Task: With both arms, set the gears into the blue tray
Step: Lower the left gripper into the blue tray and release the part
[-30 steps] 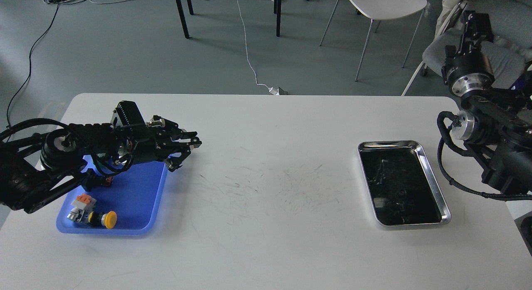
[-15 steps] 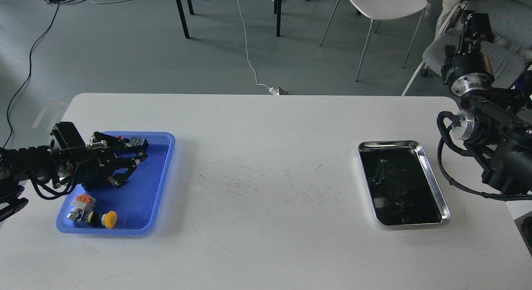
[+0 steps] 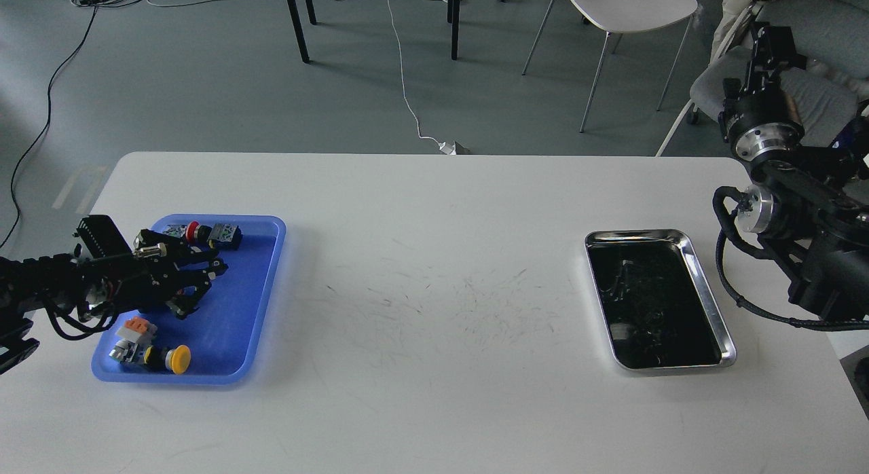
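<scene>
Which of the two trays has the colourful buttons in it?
The blue tray on the left, holding a yellow-capped button and a red one. The steel tray looks dark inside.

Black arms [image 3: 808,257], silver ring joints

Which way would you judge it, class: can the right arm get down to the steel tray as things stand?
Probably yes. The steel tray lies open on the table just beside the right arm, with nothing over it; the arm's tool is raised clear, beyond the table edge.
</scene>
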`<state>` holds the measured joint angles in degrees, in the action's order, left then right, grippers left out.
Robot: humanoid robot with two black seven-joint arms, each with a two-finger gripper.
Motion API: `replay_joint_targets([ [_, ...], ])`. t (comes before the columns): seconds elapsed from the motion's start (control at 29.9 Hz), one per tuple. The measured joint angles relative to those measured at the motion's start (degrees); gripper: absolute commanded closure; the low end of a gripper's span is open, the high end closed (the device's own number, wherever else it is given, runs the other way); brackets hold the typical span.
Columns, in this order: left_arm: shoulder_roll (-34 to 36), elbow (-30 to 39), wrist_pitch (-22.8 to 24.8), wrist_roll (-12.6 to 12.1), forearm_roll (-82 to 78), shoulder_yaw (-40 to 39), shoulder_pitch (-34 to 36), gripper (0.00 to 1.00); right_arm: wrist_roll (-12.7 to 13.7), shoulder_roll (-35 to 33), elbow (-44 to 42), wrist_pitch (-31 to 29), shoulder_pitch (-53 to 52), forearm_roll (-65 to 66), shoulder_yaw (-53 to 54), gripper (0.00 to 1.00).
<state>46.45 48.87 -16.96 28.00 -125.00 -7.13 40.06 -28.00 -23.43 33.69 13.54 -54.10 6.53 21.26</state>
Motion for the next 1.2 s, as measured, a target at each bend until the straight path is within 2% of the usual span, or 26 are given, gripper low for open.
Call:
replay_joint_targets([
  [0.37, -0.93, -1.25, -0.66, 0.00, 0.00, 0.26, -2.31, 0.90, 0.00, 0.03, -0.28, -0.03, 0.11, -0.03, -0.33, 0.04],
  [1.2, -5.63, -8.02, -0.78, 0.00, 0.00, 0.09, -0.97, 0.84, 0.00, -0.05, -0.18, -0.01, 0.39, -0.03, -0.25, 0.04],
])
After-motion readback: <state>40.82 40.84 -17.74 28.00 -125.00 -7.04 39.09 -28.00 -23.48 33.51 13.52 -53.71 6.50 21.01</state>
